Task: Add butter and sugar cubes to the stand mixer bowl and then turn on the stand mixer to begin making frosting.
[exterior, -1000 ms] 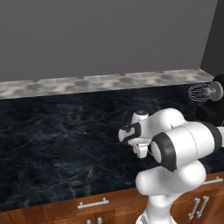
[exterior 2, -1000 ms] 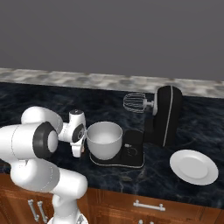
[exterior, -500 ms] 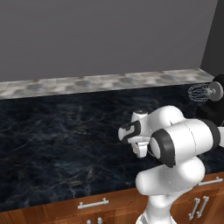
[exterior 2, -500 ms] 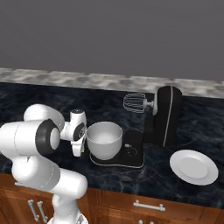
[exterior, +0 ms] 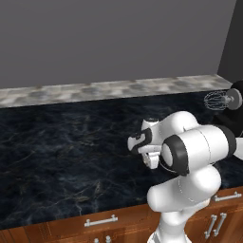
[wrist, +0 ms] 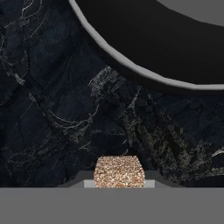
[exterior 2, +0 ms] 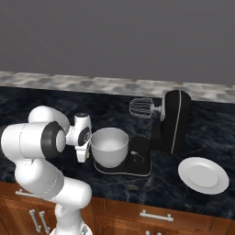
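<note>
Your claw point(wrist: 119, 181) sat at six o'clock in the hand view, its fingers drawn in narrow against the two sides of a small brown speckled sugar cube point(wrist: 119, 172), granular in texture and squarish with softly rounded corners. The cube was held over the counter point(wrist: 57, 109), a black stone slab veined with thin white and tan lines like marble. At twelve o'clock in that view curved the black base of the stand mixer point(wrist: 144, 39), edged by a smooth pale grey band.

In the right base view you had the claw point(exterior 2: 81, 155) pointing down at nine o'clock from the stand mixer bowl point(exterior 2: 109, 146), just beside its rim. The bowl was deep, rounded, pale grey-white metal with a wide lip, and it stood on the mixer's flat oval base. The stand mixer point(exterior 2: 172, 121) was glossy black with a rounded head tilted up at two o'clock from the bowl, a silver wire whisk point(exterior 2: 141, 108) projecting from it. A plain white round plate point(exterior 2: 203, 175) lay at four o'clock from the mixer, apart from it. Brown wooden cabinet fronts with silver bar handles ran below the counter edge. You could read no writing or brand marks anywhere
</note>
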